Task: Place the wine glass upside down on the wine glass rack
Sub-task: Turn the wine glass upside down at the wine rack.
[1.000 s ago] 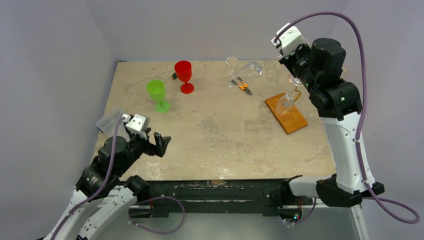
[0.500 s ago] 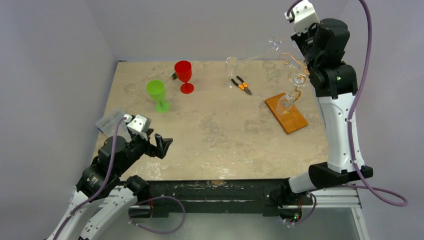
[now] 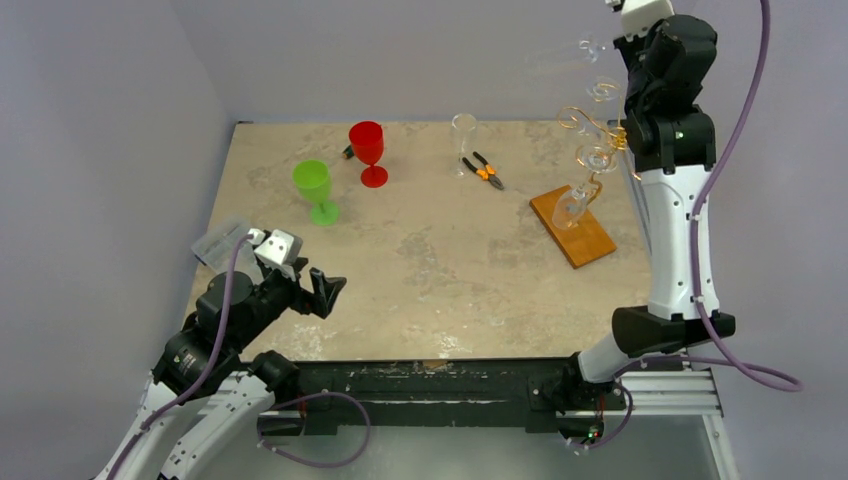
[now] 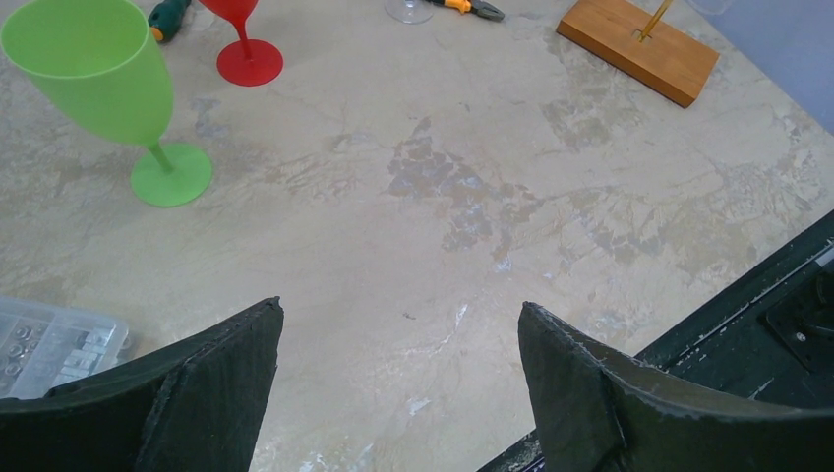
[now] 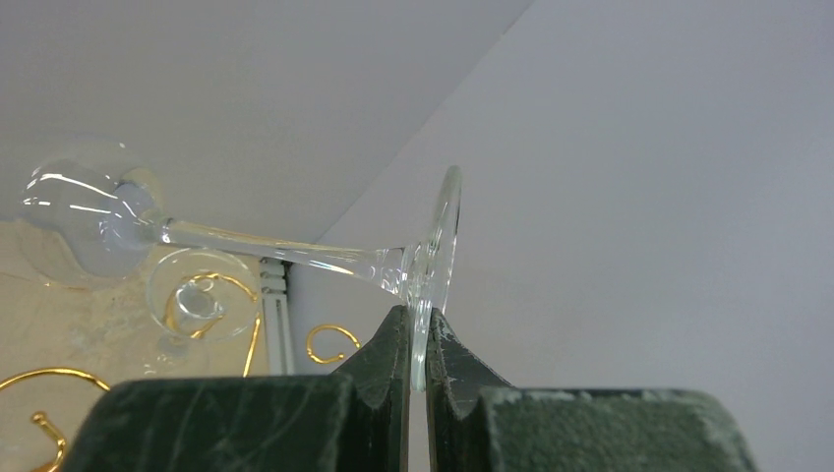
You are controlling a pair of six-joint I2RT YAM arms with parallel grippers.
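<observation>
My right gripper (image 3: 612, 45) is raised high above the table's back right and is shut on the rim of the foot of a clear wine glass (image 5: 295, 258). The stem runs sideways to the left, with the bowl over the rack. The glass is faint in the top view (image 3: 588, 47). The wine glass rack (image 3: 590, 130) has gold spiral arms (image 5: 202, 305) and a wooden base (image 3: 572, 225) below the gripper. Another clear glass (image 3: 572, 205) hangs on it. My left gripper (image 3: 318, 285) is open and empty at the near left (image 4: 398, 324).
A green goblet (image 3: 313, 185), a red goblet (image 3: 367, 145) and a screwdriver (image 3: 348, 152) stand at the back left. A clear upright glass (image 3: 463, 130) and orange pliers (image 3: 483, 170) are at the back middle. A plastic parts box (image 3: 215, 243) sits at the left edge.
My right arm has lifted the clear glass higher and swung it up and right, to above the rack. The left arm has not moved.
</observation>
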